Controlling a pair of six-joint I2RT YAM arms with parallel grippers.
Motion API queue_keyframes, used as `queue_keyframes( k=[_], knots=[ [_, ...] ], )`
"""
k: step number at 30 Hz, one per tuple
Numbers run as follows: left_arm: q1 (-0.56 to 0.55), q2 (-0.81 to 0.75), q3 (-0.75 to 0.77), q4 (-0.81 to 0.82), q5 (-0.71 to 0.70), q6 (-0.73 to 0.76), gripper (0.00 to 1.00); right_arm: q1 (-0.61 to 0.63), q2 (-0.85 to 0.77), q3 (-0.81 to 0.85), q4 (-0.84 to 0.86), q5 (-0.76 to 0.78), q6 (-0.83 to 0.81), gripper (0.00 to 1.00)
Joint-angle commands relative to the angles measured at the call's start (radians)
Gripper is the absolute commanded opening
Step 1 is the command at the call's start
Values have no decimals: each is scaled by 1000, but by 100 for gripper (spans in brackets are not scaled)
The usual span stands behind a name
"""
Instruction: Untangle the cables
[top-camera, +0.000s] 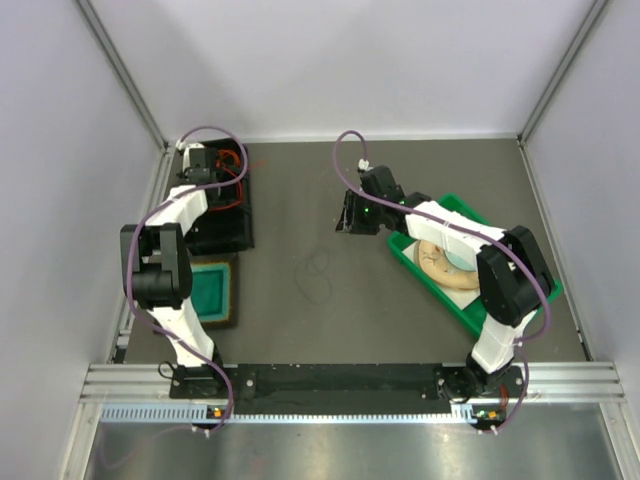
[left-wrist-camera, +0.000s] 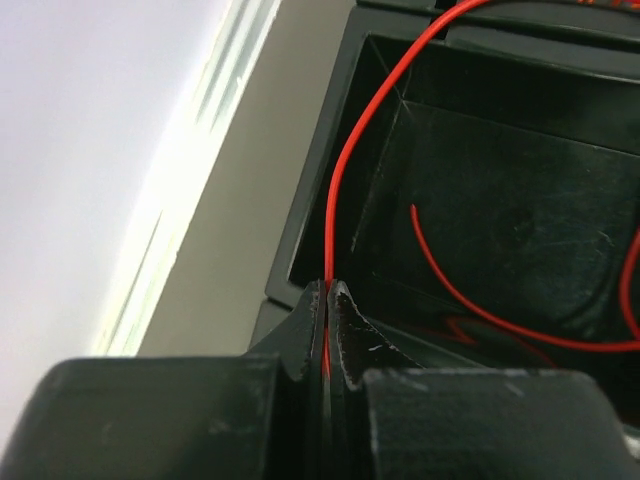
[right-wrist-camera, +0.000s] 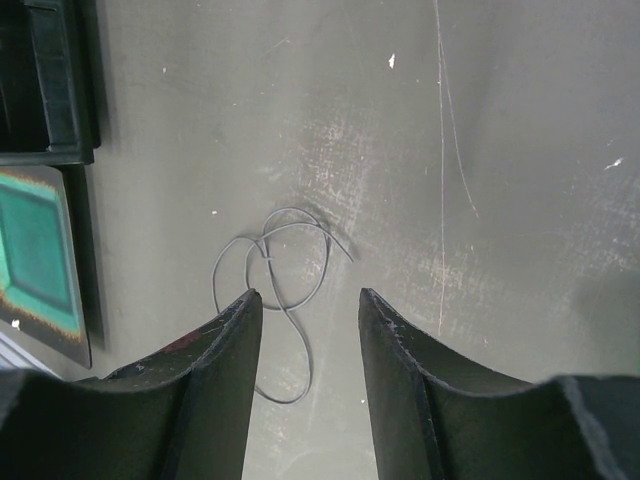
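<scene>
An orange-red cable (top-camera: 238, 168) lies looped in the black bin (top-camera: 228, 228) at the far left. My left gripper (top-camera: 200, 165) hangs over that bin. In the left wrist view the left gripper (left-wrist-camera: 328, 287) is shut on the orange-red cable (left-wrist-camera: 343, 165), which rises from the fingertips and curves away over the bin (left-wrist-camera: 500, 190). A thin dark cable (top-camera: 318, 272) lies in loose crossed loops on the table's middle. My right gripper (top-camera: 350, 215) hovers beyond it. In the right wrist view the right gripper (right-wrist-camera: 310, 296) is open and empty above the dark cable (right-wrist-camera: 285, 268).
A green tray (top-camera: 545, 292) at the right holds a beige ring-shaped object (top-camera: 445, 262); the right arm reaches over it. A teal pad on a dark plate (top-camera: 212, 288) sits near the left arm, in front of the black bin. White walls enclose the table on three sides.
</scene>
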Motion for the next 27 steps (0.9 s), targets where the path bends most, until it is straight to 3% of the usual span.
queue_keyframes(
  k=[1,13,22,27],
  knots=[
    [1,-14,63,-151,29,-101,0,13,-25,4,36,-1,-1,44],
    [1,-11,116,-337,100,-297,0,19,-24,-3,42,-9,-1,44],
    [6,108,354,-591,195,-474,0,24,-41,-13,42,-3,-1,44],
    [29,112,368,-663,258,-570,0,25,-45,-18,42,-3,-3,44]
  ],
)
